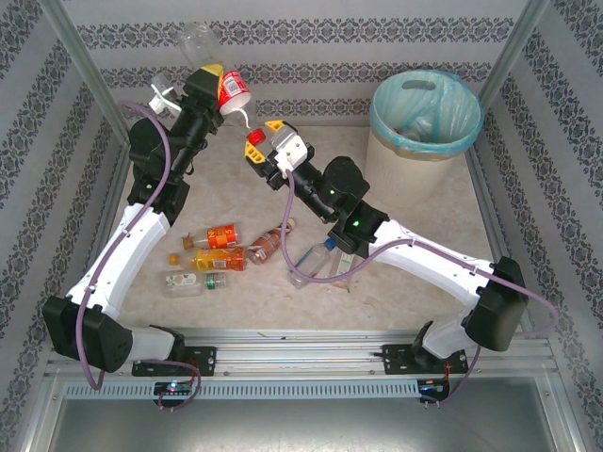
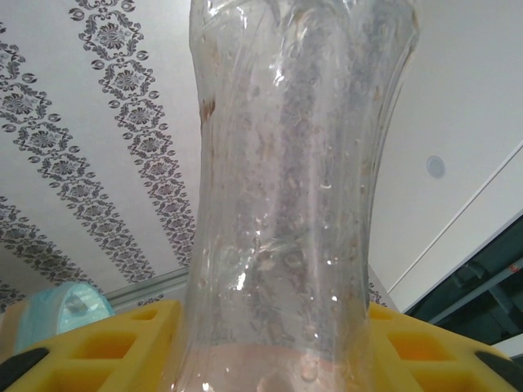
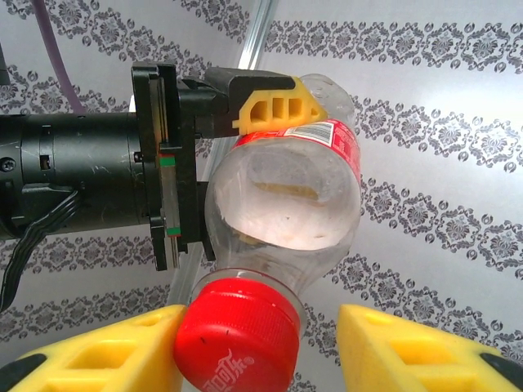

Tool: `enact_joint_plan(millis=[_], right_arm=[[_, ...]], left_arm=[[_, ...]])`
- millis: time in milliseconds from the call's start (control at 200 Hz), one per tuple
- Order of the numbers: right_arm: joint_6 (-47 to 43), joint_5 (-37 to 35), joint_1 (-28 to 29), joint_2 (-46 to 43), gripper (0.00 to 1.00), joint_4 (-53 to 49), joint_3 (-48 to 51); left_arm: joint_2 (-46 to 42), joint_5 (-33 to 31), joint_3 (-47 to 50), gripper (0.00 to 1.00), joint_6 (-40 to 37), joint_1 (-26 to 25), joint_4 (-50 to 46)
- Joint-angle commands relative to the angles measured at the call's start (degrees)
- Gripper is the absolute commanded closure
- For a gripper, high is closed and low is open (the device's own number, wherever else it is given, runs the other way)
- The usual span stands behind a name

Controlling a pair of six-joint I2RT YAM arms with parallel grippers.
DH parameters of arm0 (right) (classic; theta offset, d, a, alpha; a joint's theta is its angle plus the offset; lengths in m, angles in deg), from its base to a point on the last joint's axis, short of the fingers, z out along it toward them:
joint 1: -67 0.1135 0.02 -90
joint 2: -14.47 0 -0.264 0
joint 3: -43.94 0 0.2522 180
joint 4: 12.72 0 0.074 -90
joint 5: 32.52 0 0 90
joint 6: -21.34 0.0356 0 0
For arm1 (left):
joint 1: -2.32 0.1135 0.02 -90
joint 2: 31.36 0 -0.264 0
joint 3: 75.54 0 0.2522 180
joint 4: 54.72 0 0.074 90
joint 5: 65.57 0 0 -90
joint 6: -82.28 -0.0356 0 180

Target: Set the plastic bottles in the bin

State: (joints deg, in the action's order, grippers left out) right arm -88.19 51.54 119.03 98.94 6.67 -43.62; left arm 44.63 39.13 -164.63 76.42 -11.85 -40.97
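Held bottle [image 2: 286, 204]: clear thin plastic, glossy, creased, droplets clinging inside.
Its label [image 3: 327, 139]: red printed film, shiny.
Cap [image 3: 237, 343]: red plastic, smooth, with a faint sheen.
Left gripper [image 2: 274, 355] fingers [image 2: 106, 347]: yellow moulded plastic, matt.
Bin [image 1: 415, 165]: cream plastic, smooth, dull.
Liner [image 1: 384, 111]: thin light-blue film, crinkled, translucent.
Desk [image 1: 424, 235]: beige, speckled like stone, matt.
Rail [image 1: 301, 350]: bare metal, brushed.
Walls [image 1: 556, 141]: patterned covering (paper or cloth, hard to tell), matt.
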Motion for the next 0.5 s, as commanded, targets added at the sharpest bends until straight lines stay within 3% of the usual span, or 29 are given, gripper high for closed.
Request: enact_joint_plan(millis=[0, 170, 345, 495], right_arm=[[0.0, 0.3, 0.9, 0.6, 0.51, 3.8, -1.9], [0.4, -1.2, 0.9, 1.1, 0.57, 4.9, -2.1], [1.2, -2.1, 0.9, 0.9, 0.78, 5.6, -2.0], [2.6, -2.8, 0.9, -0.4, 0.89, 4.0, -1.6]], left_arm=[[-1.5, -0.6, 0.3, 0.52, 1.2, -0.1, 2.1], [-1.4, -1.0, 0.5, 0.52, 2.2, -0.4, 2.6], [-1.2, -1.3, 0.5, 0.51, 2.0, -0.5, 2.6], [-1.2, -2.2, 0.9, 0.45, 1.5, -0.5, 2.6]])
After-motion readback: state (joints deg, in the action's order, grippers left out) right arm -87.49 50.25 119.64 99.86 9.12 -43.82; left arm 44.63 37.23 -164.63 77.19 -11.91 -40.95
